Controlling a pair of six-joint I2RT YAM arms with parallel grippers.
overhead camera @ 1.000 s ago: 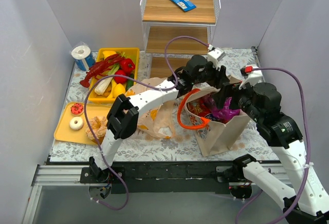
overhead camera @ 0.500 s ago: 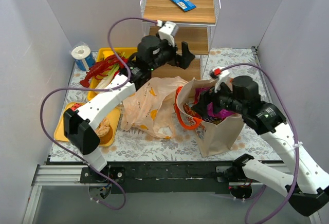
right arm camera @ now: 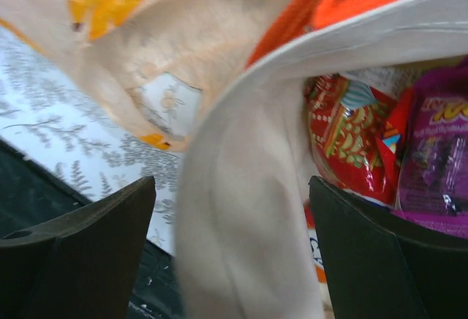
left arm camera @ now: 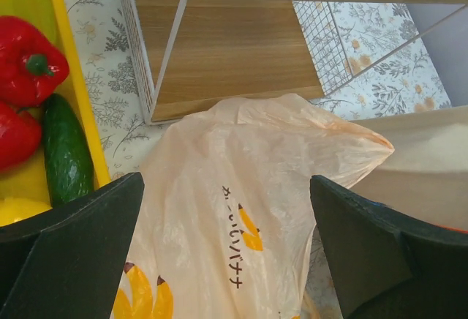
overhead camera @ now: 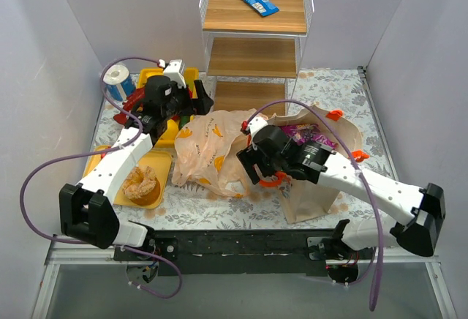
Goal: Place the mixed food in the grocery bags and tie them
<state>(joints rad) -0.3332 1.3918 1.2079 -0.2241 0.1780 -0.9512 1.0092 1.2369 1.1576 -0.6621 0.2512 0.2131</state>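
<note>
The peach plastic grocery bag [overhead camera: 212, 151] lies crumpled mid-table, with the beige tote [overhead camera: 314, 194] upright to its right. A purple snack packet [overhead camera: 311, 136] and a red crisp packet [right arm camera: 351, 136] sit inside the tote. My left gripper [overhead camera: 197, 104] hovers open and empty between the yellow bin [overhead camera: 191, 74] and the peach bag [left arm camera: 234, 209]. A green cucumber [left arm camera: 66, 151] and red peppers [left arm camera: 29, 63] lie in the bin. My right gripper [overhead camera: 251, 165] is open, its fingers either side of the tote's left wall [right arm camera: 248, 209] without pinching it. An orange handle [overhead camera: 274, 180] droops beneath it.
A wire shelf rack [overhead camera: 256, 34] at the back holds a blue packet [overhead camera: 257, 1]. A paper roll [overhead camera: 117, 77] stands at the far left. A yellow tray [overhead camera: 99, 180] with doughnuts [overhead camera: 139, 184] lies front left. Grey walls close in both sides.
My left arm swung away from the tote to the yellow bin, and its gripper opened. My right arm moved left and down onto the tote's left rim.
</note>
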